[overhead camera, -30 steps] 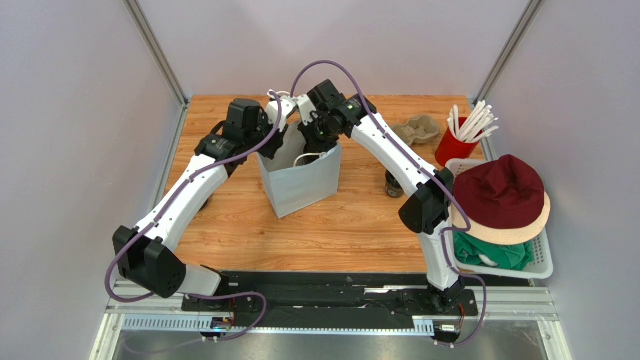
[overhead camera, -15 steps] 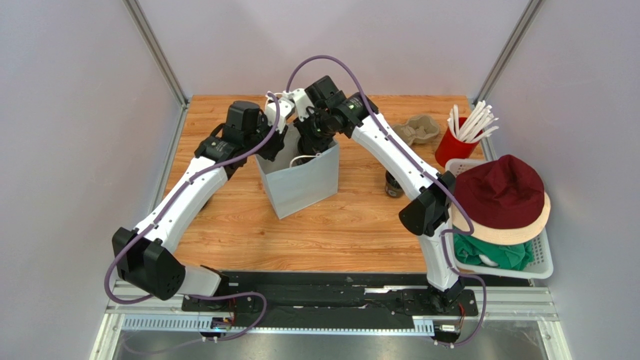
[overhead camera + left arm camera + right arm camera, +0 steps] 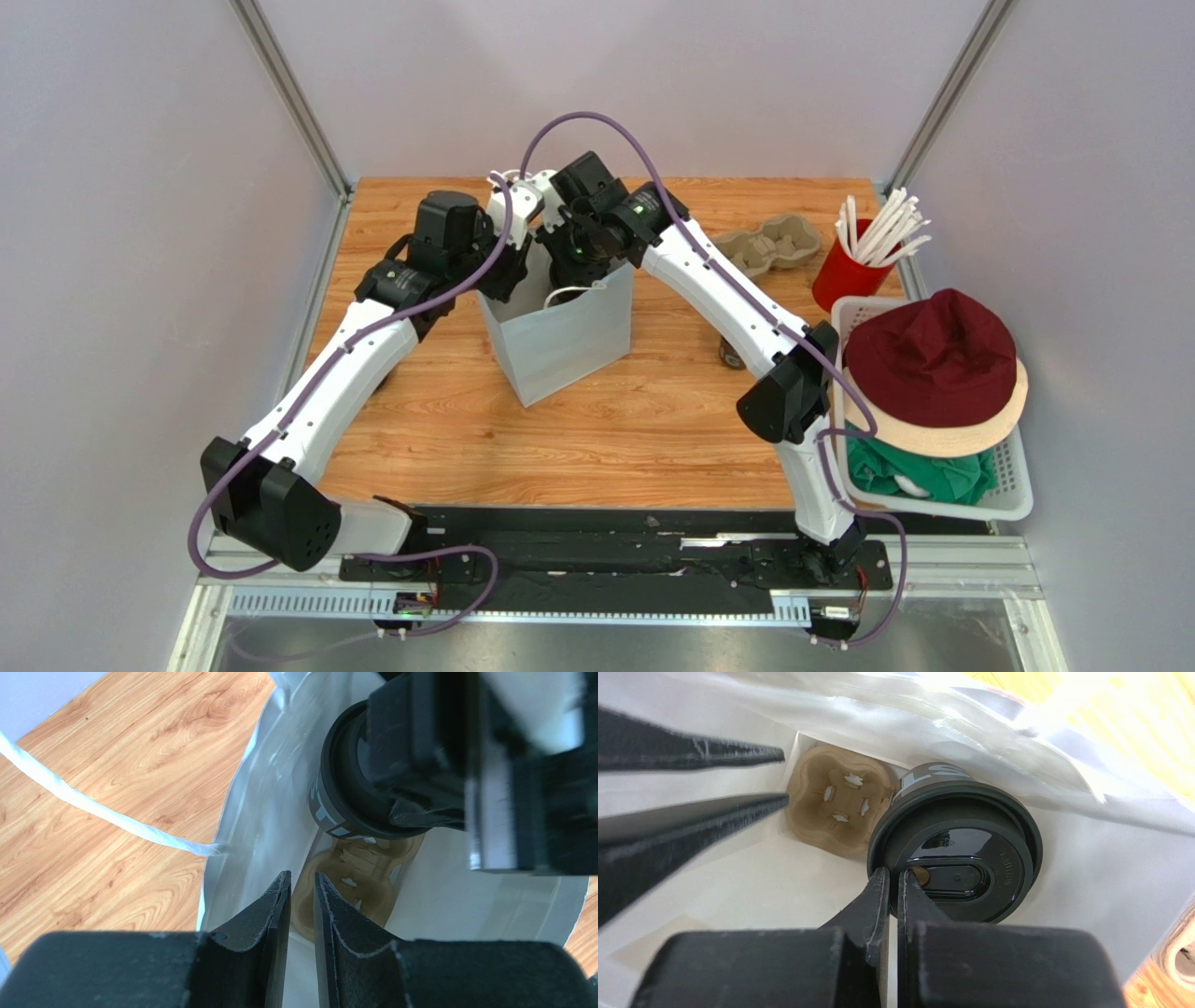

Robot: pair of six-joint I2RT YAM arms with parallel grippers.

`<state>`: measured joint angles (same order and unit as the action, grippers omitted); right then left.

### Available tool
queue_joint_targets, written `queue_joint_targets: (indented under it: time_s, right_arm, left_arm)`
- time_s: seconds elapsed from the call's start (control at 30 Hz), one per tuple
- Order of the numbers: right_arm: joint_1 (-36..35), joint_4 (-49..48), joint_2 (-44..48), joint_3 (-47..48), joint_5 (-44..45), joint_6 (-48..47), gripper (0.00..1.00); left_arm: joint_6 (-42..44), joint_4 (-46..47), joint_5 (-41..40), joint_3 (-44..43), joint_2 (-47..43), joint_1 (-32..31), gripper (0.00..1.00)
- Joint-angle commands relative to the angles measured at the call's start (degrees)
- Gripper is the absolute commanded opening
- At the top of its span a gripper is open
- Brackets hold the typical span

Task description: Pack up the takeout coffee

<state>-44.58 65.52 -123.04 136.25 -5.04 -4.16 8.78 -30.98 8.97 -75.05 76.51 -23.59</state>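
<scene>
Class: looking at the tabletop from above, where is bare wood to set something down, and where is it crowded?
Free: the wood in front of the paper bag, and the left strip by the wall. Crowded: the right side, with cup carrier, red straw cup and white basket.

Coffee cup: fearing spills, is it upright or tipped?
Upright: the coffee cup hangs lid-up inside the paper bag, its rim pinched by the right hand.

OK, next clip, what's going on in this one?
The right claw is pinched shut on the lid rim of the black takeout coffee cup, holding it inside the white paper bag, above a brown cup carrier lying at the bottom. The left claw grips the bag's edge, holding it open. The cup isn't seated yet.
</scene>
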Motion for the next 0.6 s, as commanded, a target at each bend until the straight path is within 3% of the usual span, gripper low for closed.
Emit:
queue_joint_targets:
  time_s: [0.0, 0.57]
  right_arm:
    - [-2.4, -1.6, -1.8, 1.6, 2.0, -1.4, 0.0]
    - [0.3, -1.8, -0.6, -3.9, -1.5, -0.9, 0.0]
  left_arm:
    - [-1.4, 2.7, 0.6, 0.5, -1.6, -0.1, 0.27]
    - [-3.6, 4.2, -1.9, 1.4, -2.0, 0.9, 0.27]
